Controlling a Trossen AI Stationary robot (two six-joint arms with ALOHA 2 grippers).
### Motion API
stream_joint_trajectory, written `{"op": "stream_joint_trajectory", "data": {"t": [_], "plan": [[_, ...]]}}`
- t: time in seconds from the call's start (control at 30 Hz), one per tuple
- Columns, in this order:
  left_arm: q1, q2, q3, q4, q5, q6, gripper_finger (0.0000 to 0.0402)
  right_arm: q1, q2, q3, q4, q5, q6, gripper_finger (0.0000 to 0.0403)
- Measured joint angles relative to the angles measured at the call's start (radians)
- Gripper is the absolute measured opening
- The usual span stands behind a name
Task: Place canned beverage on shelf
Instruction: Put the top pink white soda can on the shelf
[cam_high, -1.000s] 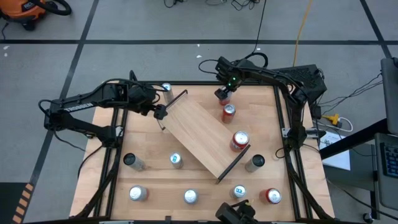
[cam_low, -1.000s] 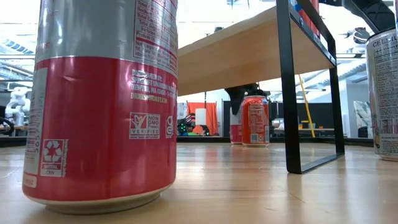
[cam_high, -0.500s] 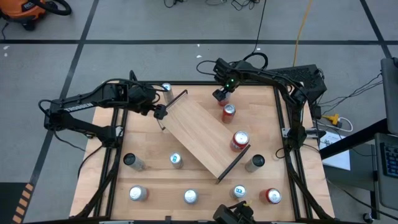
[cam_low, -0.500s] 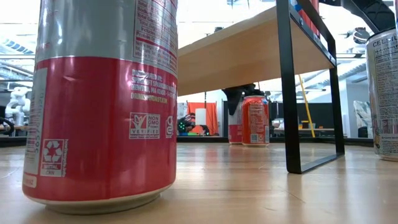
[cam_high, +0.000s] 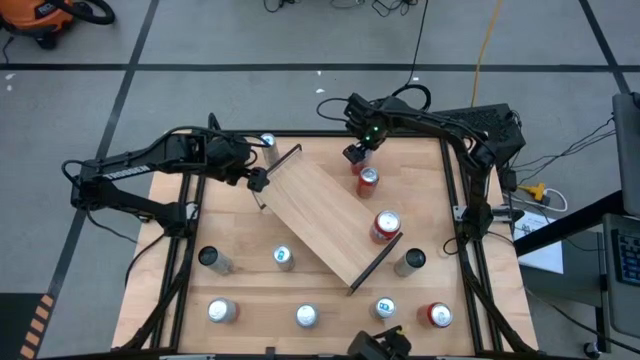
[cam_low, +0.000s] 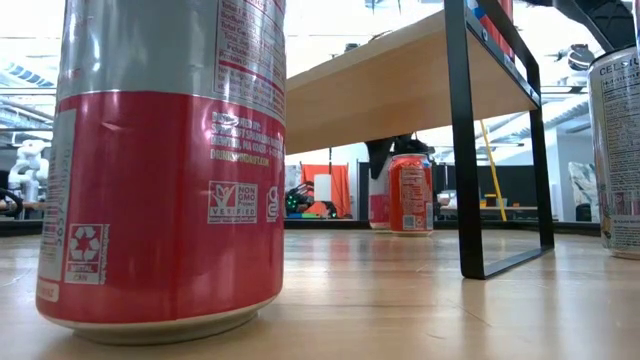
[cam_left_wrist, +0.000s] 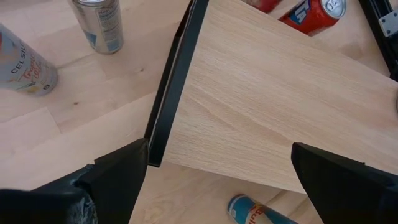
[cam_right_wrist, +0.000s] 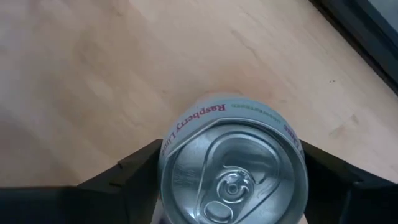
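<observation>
Straddling a silver-topped can (cam_right_wrist: 233, 165) lettered "Raspberry Li…", the right gripper (cam_high: 355, 154) sits at upper centre of the overhead view, fingers (cam_right_wrist: 134, 171) closed on either side, pinching it. The shelf (cam_high: 325, 215) lies diagonally mid-table, one red can (cam_high: 385, 226) on it. The left gripper (cam_high: 255, 180), spread wide, hovers at its upper-left rail.

Shelf (cam_high: 325, 220): rectangular light-wood board with thin black metal rails at both short ends, standing raised on the worktop, set diagonally from far-left to near-right. One red can (cam_high: 385, 226) stands upright on its near-right end.

Target can (cam_right_wrist: 233, 165): silver top, red body, "Raspberry" lettering, upright on the worktop by the far edge, off the shelf.
</observation>
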Motion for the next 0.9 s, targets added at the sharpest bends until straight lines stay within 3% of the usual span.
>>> {"op": "stream_joint_trajectory", "data": {"t": [0.23, 0.47, 0.9], "plan": [[0.0, 0.0, 0.0, 0.0, -0.019, 0.001, 0.0397, 0.001, -0.066, 0.071, -0.06, -0.006, -0.002, 0.0266], [0.0, 0.0, 0.0, 0.038, -0.017, 0.019, 0.0397, 0.02, -0.175, 0.112, -0.056, -0.084, 0.003, 0.0267], [-0.032, 0.0, 0.0, 0.307, 0.014, 0.12, 0.0397, 0.116, -0.379, 0.113, -0.053, -0.129, -0.008, 0.0269]]}}
